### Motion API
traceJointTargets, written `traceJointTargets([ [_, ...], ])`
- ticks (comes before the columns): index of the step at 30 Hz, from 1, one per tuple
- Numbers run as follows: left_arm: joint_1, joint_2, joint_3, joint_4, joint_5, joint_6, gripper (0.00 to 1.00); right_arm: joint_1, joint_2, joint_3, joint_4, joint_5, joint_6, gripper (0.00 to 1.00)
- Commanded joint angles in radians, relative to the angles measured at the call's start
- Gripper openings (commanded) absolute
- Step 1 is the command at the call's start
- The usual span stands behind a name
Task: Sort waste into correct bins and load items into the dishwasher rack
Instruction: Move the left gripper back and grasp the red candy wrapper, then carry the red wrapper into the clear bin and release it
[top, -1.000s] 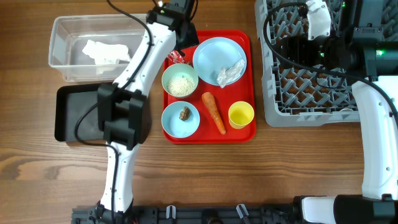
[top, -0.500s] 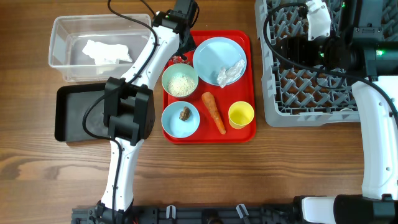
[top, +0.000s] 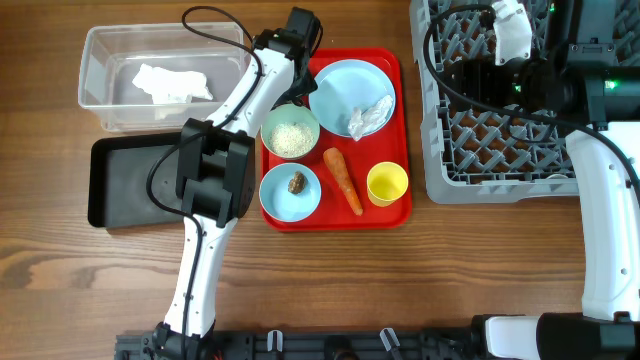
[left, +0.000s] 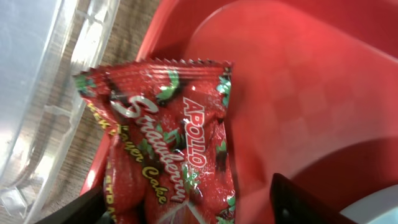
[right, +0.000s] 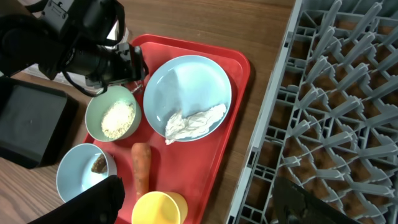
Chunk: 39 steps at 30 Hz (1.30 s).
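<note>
The small red shiny wrapper (left: 174, 155) lies in the red tray's far-left corner. My left gripper (left: 186, 211) is open, with one finger on each side of the wrapper's lower end. On the tray are the light blue plate (top: 340, 90) with a crumpled napkin (top: 370, 117), the pale green bowl (top: 290, 131) of rice, the light blue bowl (top: 290, 190) with a brown lump, the carrot (top: 343, 180) and the yellow cup (top: 387, 184). My right gripper (right: 205, 205) hangs open and empty above the dishwasher rack (top: 500, 150).
The clear tub (top: 100, 60) at the far left holds a white napkin (top: 170, 82). The black tray (top: 120, 180) sits just below it, partly under my left arm. The red tray (top: 395, 215) lies between these bins and the rack.
My left wrist has swung right, over the red tray's top-left corner, covering the wrapper in the overhead view. The right arm has not moved.
</note>
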<state>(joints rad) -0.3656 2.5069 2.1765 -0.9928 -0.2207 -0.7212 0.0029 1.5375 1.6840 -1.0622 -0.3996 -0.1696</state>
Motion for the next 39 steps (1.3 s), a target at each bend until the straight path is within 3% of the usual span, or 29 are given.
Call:
traceJointTargets([
  [1, 0.008, 0.013, -0.004, 0.014, -0.027, -0.016, 0.56, -0.002, 0.015, 0.009, -0.003, 0.007, -0.011, 0.80],
  [4, 0.008, 0.013, -0.004, 0.018, -0.027, -0.016, 0.37, -0.002, 0.015, 0.009, -0.005, 0.007, -0.012, 0.80],
  [13, 0.008, 0.013, -0.004, 0.024, -0.028, -0.016, 0.04, -0.002, 0.015, 0.009, -0.005, 0.007, -0.011, 0.79],
  [26, 0.008, -0.060, -0.003, 0.070, -0.054, 0.112, 0.04, -0.003, 0.015, 0.009, -0.003, 0.007, -0.012, 0.80],
  [39, 0.011, -0.259, -0.003, 0.056, -0.058, 0.116, 0.04, -0.002, 0.015, 0.009, -0.001, 0.007, -0.013, 0.80],
])
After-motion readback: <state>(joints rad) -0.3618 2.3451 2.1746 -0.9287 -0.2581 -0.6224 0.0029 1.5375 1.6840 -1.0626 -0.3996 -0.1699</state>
